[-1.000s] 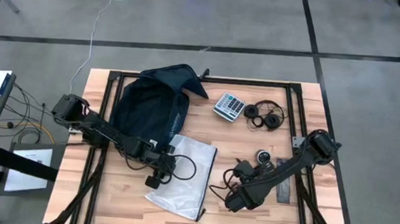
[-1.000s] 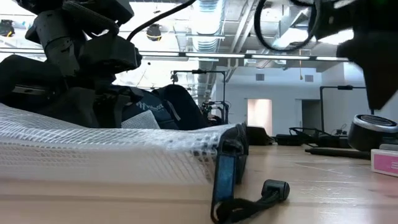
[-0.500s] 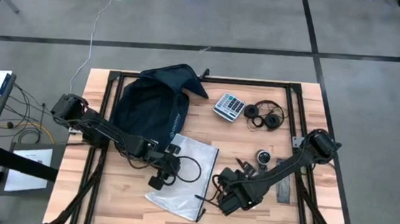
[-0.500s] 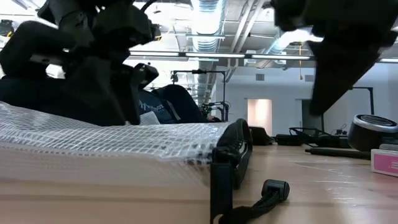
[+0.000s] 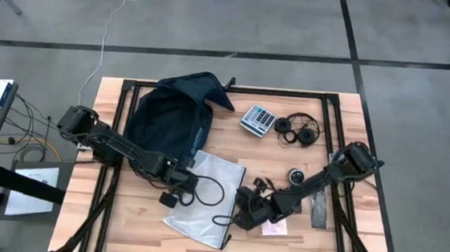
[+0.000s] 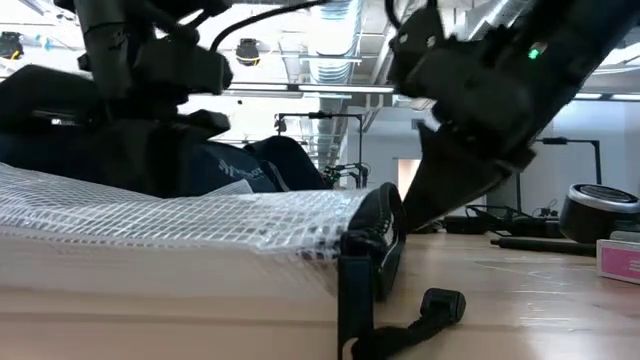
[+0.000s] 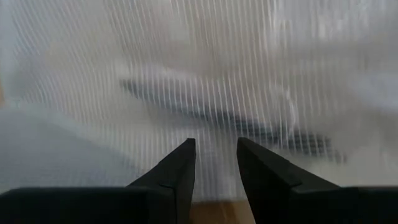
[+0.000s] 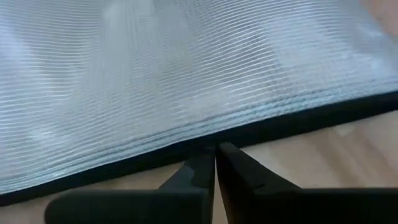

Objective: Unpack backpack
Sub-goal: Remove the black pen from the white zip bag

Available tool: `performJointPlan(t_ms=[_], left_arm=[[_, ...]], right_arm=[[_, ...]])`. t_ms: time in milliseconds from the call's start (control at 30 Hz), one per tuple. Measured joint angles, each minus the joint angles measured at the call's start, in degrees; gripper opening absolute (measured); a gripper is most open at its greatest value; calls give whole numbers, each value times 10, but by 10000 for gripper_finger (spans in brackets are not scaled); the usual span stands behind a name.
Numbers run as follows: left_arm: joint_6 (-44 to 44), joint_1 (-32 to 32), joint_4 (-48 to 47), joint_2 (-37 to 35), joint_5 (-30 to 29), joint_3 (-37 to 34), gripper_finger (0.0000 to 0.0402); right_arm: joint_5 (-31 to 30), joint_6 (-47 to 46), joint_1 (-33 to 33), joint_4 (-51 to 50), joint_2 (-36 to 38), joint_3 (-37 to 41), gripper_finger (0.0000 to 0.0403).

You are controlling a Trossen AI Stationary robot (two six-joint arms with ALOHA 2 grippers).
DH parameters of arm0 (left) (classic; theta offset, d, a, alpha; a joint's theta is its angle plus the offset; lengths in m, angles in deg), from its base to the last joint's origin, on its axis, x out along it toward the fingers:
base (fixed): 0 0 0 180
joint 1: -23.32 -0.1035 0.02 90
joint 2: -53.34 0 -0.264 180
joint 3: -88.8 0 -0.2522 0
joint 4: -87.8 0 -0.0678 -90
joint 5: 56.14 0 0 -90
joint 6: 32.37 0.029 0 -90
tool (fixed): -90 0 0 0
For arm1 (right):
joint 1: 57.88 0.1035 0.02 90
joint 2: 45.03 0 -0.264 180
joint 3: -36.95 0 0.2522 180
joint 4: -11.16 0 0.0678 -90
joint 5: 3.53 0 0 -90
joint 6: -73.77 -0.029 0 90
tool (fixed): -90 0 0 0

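Note:
The dark navy backpack (image 5: pixel 169 118) lies at the table's far left. In front of it a clear mesh pouch (image 5: pixel 213 191) with a black bound edge lies flat on the wood. My left gripper (image 5: pixel 172 199) points down over the pouch's left part, its fingers a little apart (image 7: pixel 214 148) with only mesh showing between them. Whether they touch the pouch does not show. My right gripper (image 5: pixel 239 216) slants down at the pouch's right edge, shut on it. A dark long thing (image 7: pixel 236 121) shows through the mesh. My right gripper has its two fingertips closed at the pouch's black bound edge (image 8: pixel 186 157), on the pouch's right side. It comes from the table's right, slanting down, with the fingers lying across the edge. How much of the edge lies between the tips is hidden by them. The pouch rests on the table.
A calculator (image 5: pixel 257 119) and headphones (image 5: pixel 299 129) lie at the far right. A small round dark thing (image 5: pixel 296 177), a flat dark thing (image 5: pixel 319 210) and a pink thing (image 5: pixel 275 227) lie near my right arm. A black strap end (image 6: pixel 440 303) lies by the pouch.
My right gripper has come down and toward the table's left, up to the pouch's right edge. It has turned on the way and shut there, uncovering the pink thing behind it. My left gripper has risen a little over the pouch and tipped steeper.

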Motion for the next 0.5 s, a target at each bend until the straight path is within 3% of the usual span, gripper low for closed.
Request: performJointPlan(t_ms=[233,500], left_arm=[[-19,0,78,0,-28,-58,107],[-94,0,282,-3,-16,-151,107]], right_arm=[[16,129,-19,163,0,12,1],[26,158,-18,208,0,12,0]])
